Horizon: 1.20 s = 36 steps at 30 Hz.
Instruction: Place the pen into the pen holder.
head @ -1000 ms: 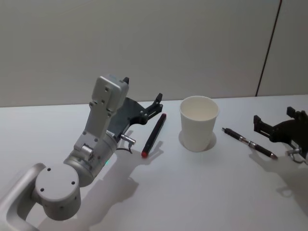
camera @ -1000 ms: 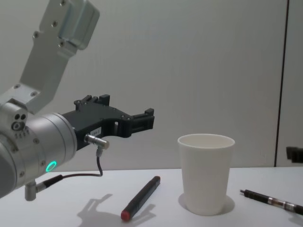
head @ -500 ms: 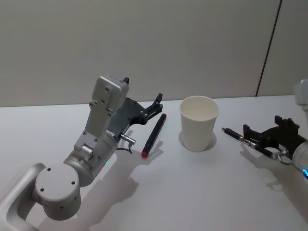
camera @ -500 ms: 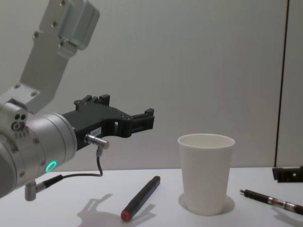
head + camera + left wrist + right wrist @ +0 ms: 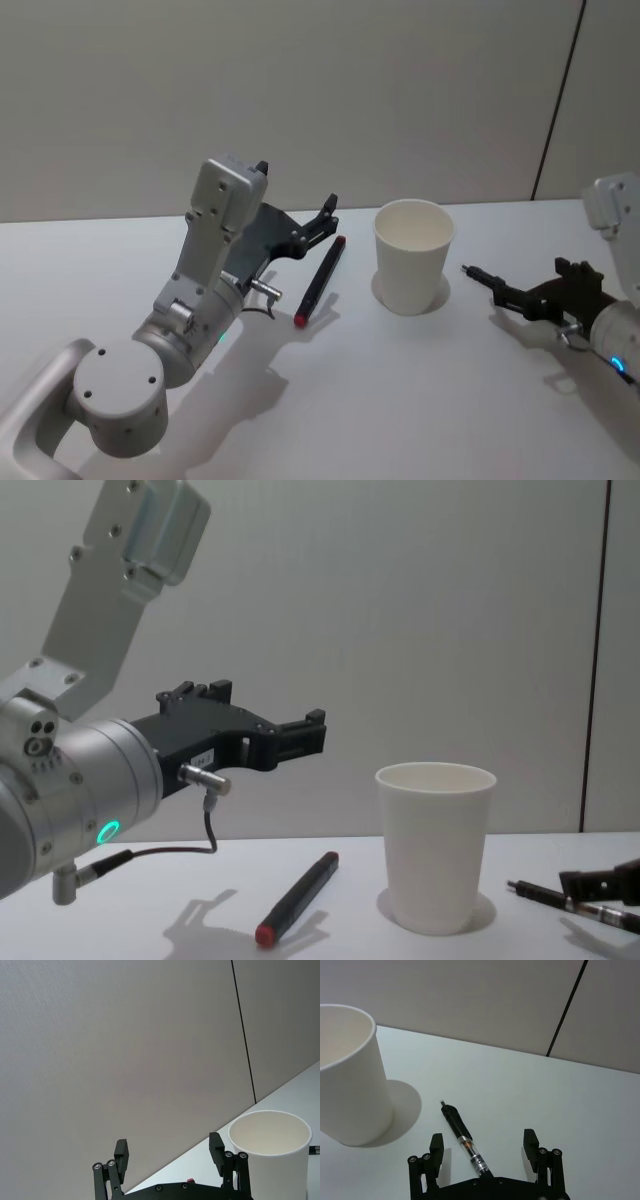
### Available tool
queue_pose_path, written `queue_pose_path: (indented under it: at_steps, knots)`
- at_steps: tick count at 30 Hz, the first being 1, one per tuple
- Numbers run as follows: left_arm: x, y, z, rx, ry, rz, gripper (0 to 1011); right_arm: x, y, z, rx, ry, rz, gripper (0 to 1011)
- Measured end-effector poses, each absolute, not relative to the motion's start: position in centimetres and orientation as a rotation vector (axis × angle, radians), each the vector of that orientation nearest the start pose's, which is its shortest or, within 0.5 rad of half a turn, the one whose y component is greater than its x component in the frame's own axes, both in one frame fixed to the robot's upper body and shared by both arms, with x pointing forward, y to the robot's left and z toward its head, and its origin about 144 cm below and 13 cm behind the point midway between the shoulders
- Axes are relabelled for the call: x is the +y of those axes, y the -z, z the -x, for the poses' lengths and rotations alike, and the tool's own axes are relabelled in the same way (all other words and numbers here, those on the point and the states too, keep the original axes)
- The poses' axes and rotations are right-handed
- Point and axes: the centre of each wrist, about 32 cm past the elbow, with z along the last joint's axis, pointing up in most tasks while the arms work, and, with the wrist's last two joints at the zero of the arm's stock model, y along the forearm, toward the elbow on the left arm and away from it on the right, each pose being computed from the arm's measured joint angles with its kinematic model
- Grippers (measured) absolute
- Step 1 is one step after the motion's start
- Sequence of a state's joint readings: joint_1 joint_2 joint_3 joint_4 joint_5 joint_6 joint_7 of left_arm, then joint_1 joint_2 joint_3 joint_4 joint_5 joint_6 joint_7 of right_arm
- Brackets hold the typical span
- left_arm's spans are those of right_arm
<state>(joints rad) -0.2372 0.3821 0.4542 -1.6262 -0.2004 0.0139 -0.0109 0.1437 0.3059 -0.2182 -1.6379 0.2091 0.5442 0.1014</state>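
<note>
The pen holder, a white paper cup (image 5: 413, 255), stands upright at the table's middle. Right of it lies a black and silver pen (image 5: 478, 275) flat on the table. My right gripper (image 5: 530, 282) is low over that pen's near half. In the right wrist view the right gripper (image 5: 483, 1139) is open, its fingers on either side of the pen (image 5: 461, 1132) without touching it. A second black pen with a red end (image 5: 320, 280) lies left of the cup. My left gripper (image 5: 169, 1149) hangs open above and behind that pen, holding nothing.
The white table (image 5: 400, 400) has free room in front of the cup and pens. A plain wall (image 5: 350, 90) closes the back. My left arm's big grey links (image 5: 200, 300) fill the near left.
My right gripper has come down and a little left from the right edge and now straddles the black and silver pen. The left arm, cup and both pens have not moved.
</note>
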Motion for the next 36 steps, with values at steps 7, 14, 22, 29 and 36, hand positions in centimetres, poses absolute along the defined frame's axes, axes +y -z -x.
queue_pose_path:
  at_steps: [7, 14, 22, 29, 36]
  knots:
    - [19.8, -120.4, -49.2, -0.268, -1.124, -0.061, 1001, -24.2, -119.4, -49.1, 0.204, 1.257, 0.429, 1001]
    - [19.8, -120.4, -49.2, -0.268, -1.124, -0.061, 1001, -24.1, -119.0, -49.3, 0.213, 1.256, 0.444, 1001]
    - [19.8, -120.4, -49.2, -0.268, -1.124, -0.061, 1001, -24.1, -118.7, -49.3, 0.223, 1.257, 0.456, 1001]
    - [19.8, -120.4, -49.2, -0.268, -1.124, -0.061, 1001, -24.0, -118.5, -49.4, 0.230, 1.258, 0.459, 1001]
    - [19.8, -120.4, -49.2, -0.268, -1.124, -0.061, 1001, -24.0, -118.3, -49.4, 0.234, 1.257, 0.460, 1001]
